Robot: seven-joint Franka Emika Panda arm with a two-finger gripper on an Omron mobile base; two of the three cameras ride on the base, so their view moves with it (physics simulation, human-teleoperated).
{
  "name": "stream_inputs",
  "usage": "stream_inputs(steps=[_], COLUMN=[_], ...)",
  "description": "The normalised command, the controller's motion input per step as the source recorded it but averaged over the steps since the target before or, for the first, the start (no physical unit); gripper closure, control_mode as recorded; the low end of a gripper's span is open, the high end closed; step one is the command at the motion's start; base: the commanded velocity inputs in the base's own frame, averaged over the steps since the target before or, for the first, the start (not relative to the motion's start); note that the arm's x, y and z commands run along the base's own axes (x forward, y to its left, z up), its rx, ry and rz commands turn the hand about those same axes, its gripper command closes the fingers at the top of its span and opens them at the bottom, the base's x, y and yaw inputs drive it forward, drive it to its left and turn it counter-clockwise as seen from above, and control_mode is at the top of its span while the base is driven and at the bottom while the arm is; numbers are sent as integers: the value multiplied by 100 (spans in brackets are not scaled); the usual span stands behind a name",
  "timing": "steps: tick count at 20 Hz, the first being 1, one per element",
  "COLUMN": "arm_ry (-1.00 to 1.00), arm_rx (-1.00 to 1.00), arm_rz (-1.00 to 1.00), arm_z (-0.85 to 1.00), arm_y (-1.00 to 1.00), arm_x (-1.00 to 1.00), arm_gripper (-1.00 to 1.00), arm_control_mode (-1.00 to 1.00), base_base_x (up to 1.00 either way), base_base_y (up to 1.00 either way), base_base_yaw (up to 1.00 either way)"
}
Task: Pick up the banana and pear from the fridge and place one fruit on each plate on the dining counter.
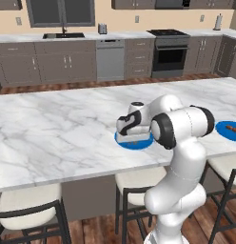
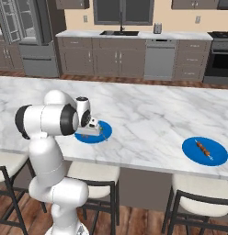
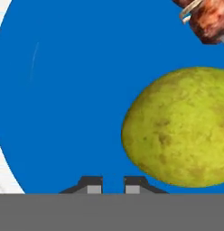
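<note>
Pincer (image 3: 113, 185), tips narrow and empty, hovers over near plate (image 3: 64, 90) bearing pear (image 3: 177, 128); far plate (image 2: 204, 151) on worktop (image 2: 148, 114) awaits banana, judged half done.

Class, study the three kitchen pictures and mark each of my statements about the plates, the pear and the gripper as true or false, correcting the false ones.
1. The pear lies on a blue plate. True.
2. The gripper is clamped on the pear. False: in the hand view the pear sits beside the fingertips, not between them.
3. Two blue plates sit on the dining counter. True: one under the hand, another plate further along.
4. The other plate carries a banana. False: it bears only a small reddish-brown item.
5. The dining counter top is dark wood. False: it is white, grey-veined marble.
</note>
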Motion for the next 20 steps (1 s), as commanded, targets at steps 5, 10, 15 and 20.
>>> stream_inputs(steps=[5, 10, 15, 20], arm_ry=[-2, -2, 0, -5], arm_rx=[0, 0, 0, 0], arm_rz=[0, 0, -3, 0], arm_z=[33, 82, 81, 75], arm_y=[2, 0, -1, -13], arm_x=[-36, -29, -8, -75], arm_gripper=[-100, -100, -100, -100], arm_control_mode=[-100, -100, -100, -100], base_base_x=[0, 0, 0, 0], base_base_y=[0, 0, 0, 0], base_base_yaw=[0, 0, 0, 0])
